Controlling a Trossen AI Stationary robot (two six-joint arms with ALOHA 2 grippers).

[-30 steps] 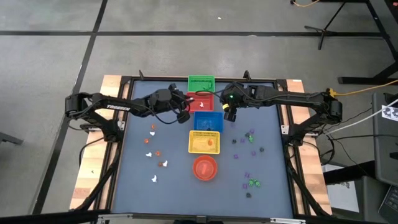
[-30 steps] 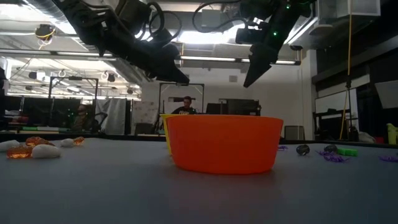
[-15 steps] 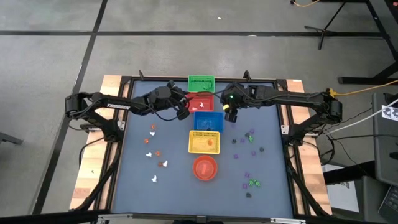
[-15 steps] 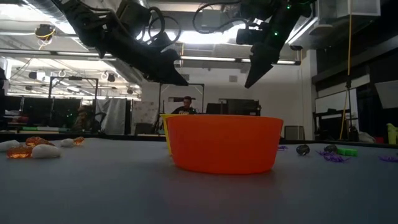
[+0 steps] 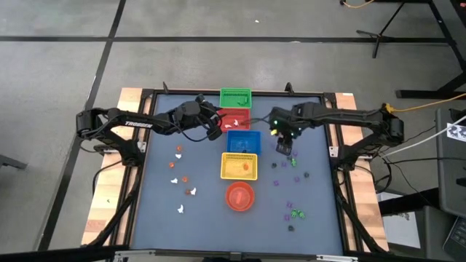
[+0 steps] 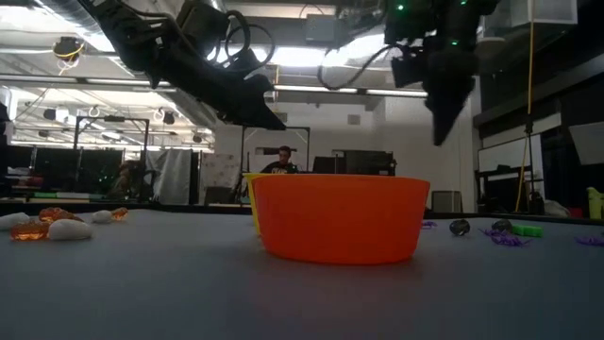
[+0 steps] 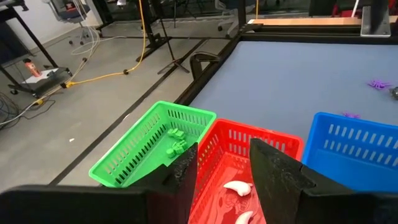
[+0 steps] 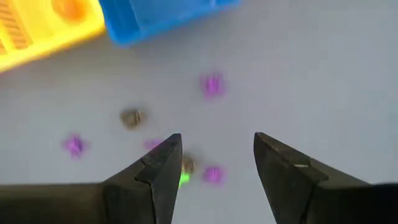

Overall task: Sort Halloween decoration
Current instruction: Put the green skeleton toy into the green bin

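Note:
Halloween decoration lies in two patches: white and orange trinkets [image 5: 180, 175] on the table's left, purple, dark and green ones [image 5: 293, 164] on its right. Down the middle stand a green basket [image 5: 235, 97], a red basket [image 5: 234, 120], a blue basket [image 5: 244, 140] and a yellow basket [image 5: 239, 166]. My left gripper [image 7: 224, 155] hangs open over the red basket [image 7: 273, 146], where white trinkets [image 7: 236, 186] lie. My right gripper [image 8: 217, 149] points down, open, above purple trinkets [image 8: 212, 85] right of the blue basket [image 8: 161, 18], touching nothing.
An orange bowl [image 5: 240, 196] stands near the front, close to the low camera [image 6: 340, 217]. Green trinkets [image 7: 174, 140] lie in the green basket [image 7: 155, 143]. A raised dark frame [image 5: 331, 145] rims the table. People sit in the room behind [image 6: 283, 161].
My right gripper has swung from beside the red and blue baskets toward the table's right and near edges and has tipped from slanting to pointing straight down over the purple trinkets. Its fingers stay open.

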